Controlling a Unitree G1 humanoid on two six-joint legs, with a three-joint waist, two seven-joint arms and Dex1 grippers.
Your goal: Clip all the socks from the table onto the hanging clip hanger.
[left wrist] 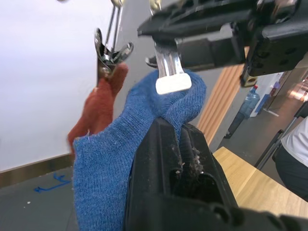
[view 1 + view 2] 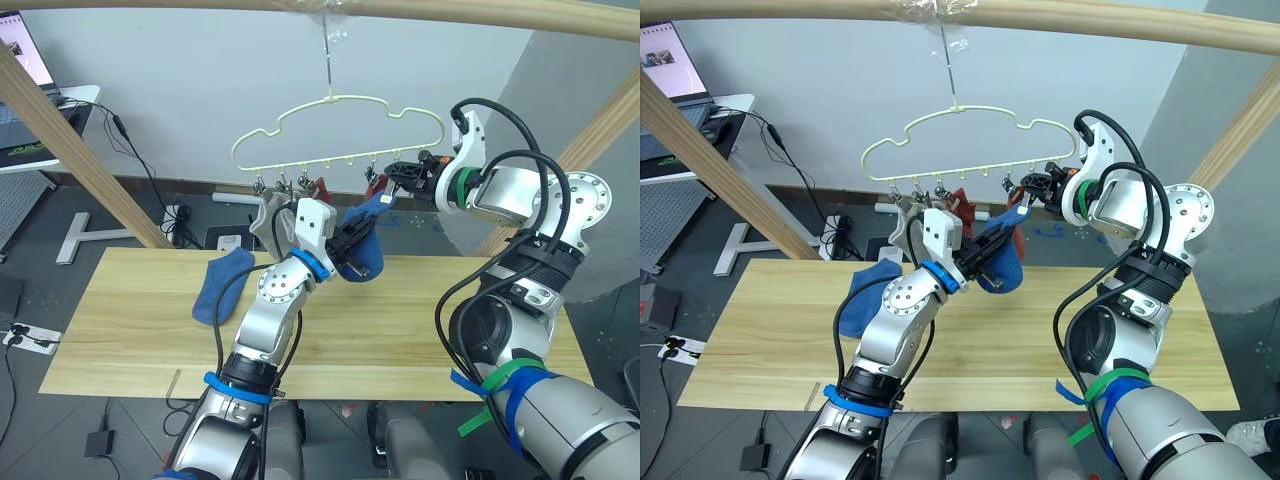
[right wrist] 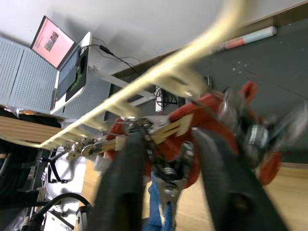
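Observation:
The pale yellow clip hanger point(image 2: 340, 125) hangs from the wooden bar above the table point(image 2: 130, 330). My left gripper point(image 2: 360, 230) is shut on a blue sock point(image 2: 365, 255) and holds it up under the hanger's right clips. My right gripper point(image 2: 397, 180) is partly open at one metal clip point(image 1: 168, 72), whose white-tipped jaw sits at the top edge of that blue sock point(image 1: 106, 163). A rust red sock point(image 2: 320, 187) hangs from a clip just left of it, and more red fabric point(image 3: 211, 110) shows beside the right fingers point(image 3: 122, 178). Another blue sock point(image 2: 222, 285) lies on the table's left part.
Thick wooden poles point(image 2: 80, 150) slant on both sides of the table, under a top bar point(image 2: 480, 10). A laptop point(image 2: 20, 50) stands on a side table at far left. Cables and a power strip point(image 2: 180, 215) lie on the floor behind. A person point(image 1: 293, 154) stands off to one side.

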